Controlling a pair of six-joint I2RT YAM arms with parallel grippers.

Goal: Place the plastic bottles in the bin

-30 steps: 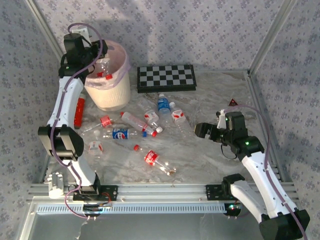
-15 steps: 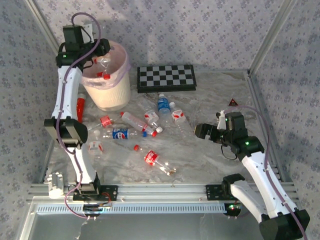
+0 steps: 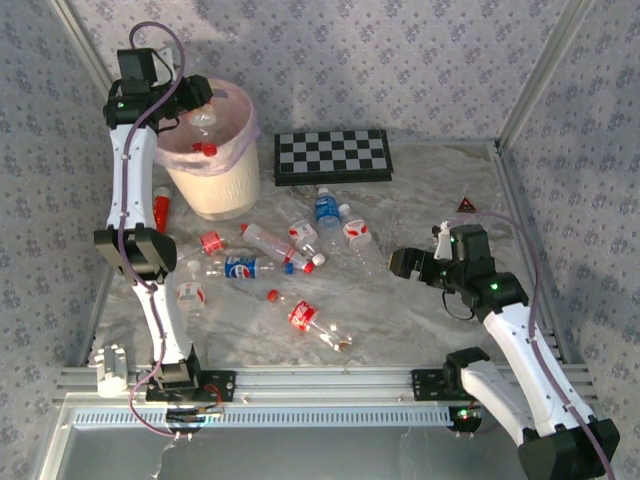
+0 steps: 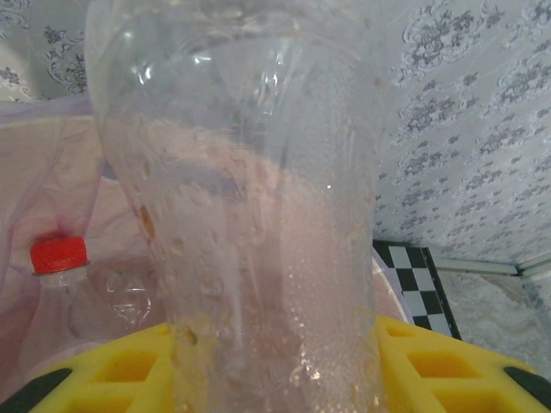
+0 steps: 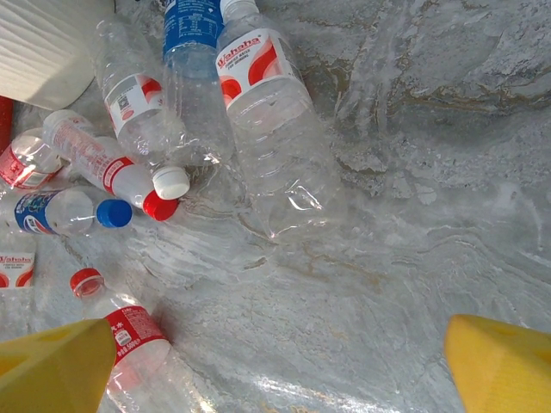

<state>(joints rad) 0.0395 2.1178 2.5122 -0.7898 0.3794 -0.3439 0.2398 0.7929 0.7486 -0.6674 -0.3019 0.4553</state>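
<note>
While the left fingers (image 4: pixel 448 366) clench a clear bottle (image 4: pixel 250 215) over the bin (image 3: pixel 215 190), a red-capped bottle (image 4: pixel 58 258) lies inside the pink liner (image 4: pixel 43 163), below-left of them; the held bottle's top is cut off; the right fingers (image 5: pixel 52 366) stand released above the surface (image 5: pixel 413 172), loose bottles (image 5: pixel 267 129) beyond them.

Red script reading "Wahaha" stands on the red-and-white label of a clear bottle (image 5: pixel 267 112) lying flat — the same word shows on a second bottle (image 5: pixel 13 267) at the left edge. Other labels are too small to read.
</note>
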